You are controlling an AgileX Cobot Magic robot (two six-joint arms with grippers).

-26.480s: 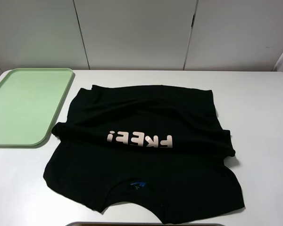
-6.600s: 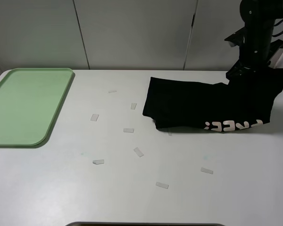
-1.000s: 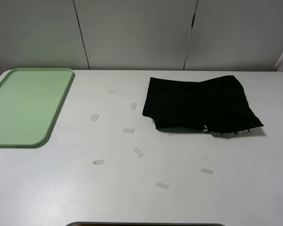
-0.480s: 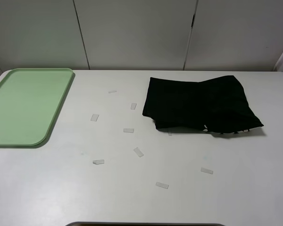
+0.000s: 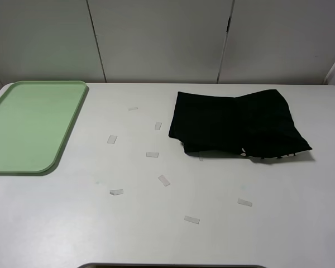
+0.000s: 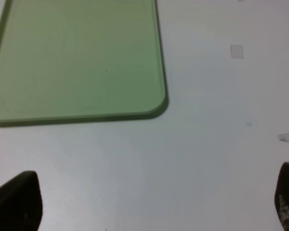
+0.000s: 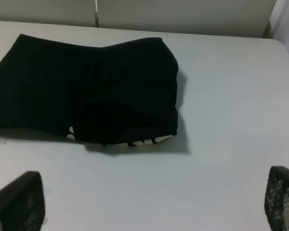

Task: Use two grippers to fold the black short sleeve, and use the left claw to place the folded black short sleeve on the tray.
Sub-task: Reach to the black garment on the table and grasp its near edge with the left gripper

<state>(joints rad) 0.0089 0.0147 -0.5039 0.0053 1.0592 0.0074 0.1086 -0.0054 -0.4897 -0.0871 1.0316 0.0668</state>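
Observation:
The black short sleeve (image 5: 234, 123) lies folded into a black bundle on the white table, right of centre and toward the back; it also fills the upper part of the right wrist view (image 7: 91, 91), with a sliver of pale lettering at its near edge. The light green tray (image 5: 28, 123) sits at the far left with nothing on it, and its corner (image 6: 82, 57) shows in the left wrist view. No arm appears in the high view. My left gripper (image 6: 149, 202) hangs open over bare table near the tray's corner. My right gripper (image 7: 149, 202) hangs open, short of the bundle.
Several small pale tape strips (image 5: 164, 180) are scattered on the white table (image 5: 156, 234) between tray and shirt. Grey cabinet panels (image 5: 156, 39) close off the back. A dark edge (image 5: 173, 266) runs along the bottom of the high view.
Nothing has visibly changed over the last second. Several seconds ago the right arm stood over the shirt's far right end; it has since withdrawn from the high view and the shirt lies folded smaller.

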